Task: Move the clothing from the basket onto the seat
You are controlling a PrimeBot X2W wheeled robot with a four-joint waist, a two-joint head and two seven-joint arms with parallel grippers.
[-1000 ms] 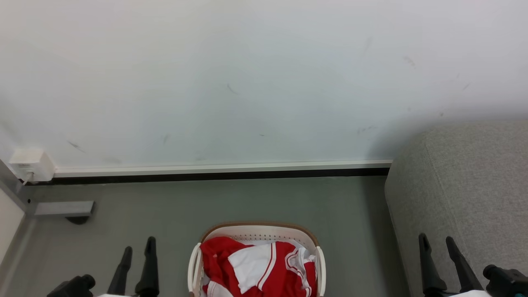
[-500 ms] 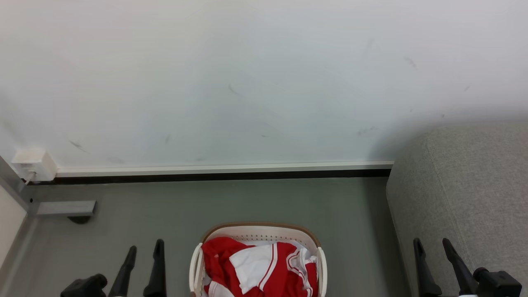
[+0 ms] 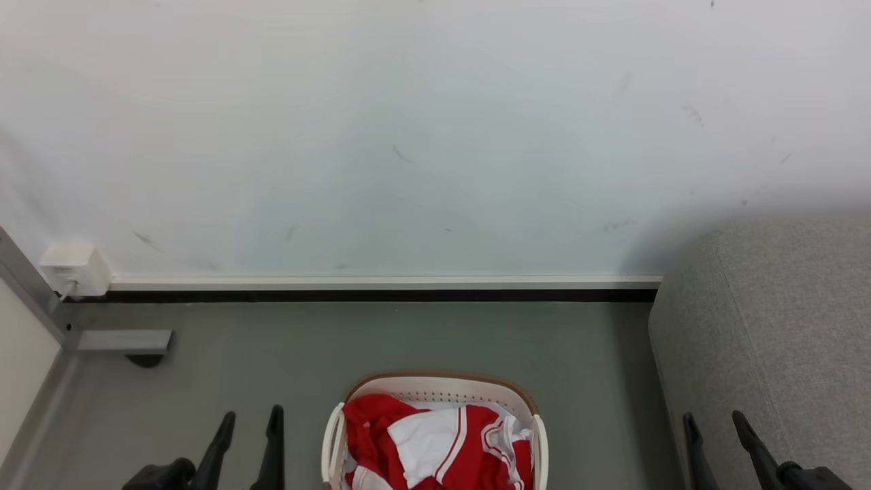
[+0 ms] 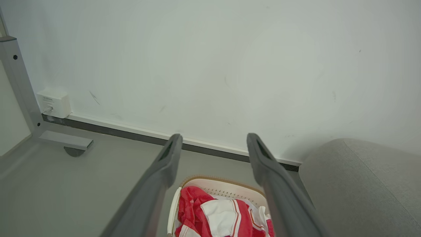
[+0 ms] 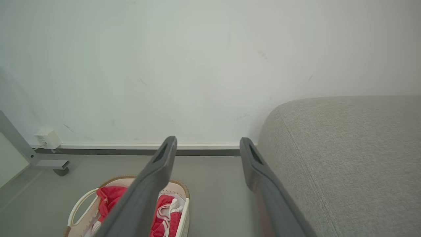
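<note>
As the clothing (image 3: pixel 381 435) lies crumpled in the basket (image 3: pixel 435 376) near the seat (image 3: pixel 782 327), it looks light and limp; I'd pinch a raised red fold. The left gripper (image 3: pixel 252 412) and right gripper (image 3: pixel 713 415) hang spread, empty.

Red-and-white striped clothing (image 3: pixel 435 446), white brown-rimmed basket (image 3: pixel 435 384), grey seat (image 3: pixel 769 340)

No legible text, tiny dark print on white wall box (image 4: pixel 53 102) left of the left gripper (image 4: pixel 213 141), unreadable
</note>
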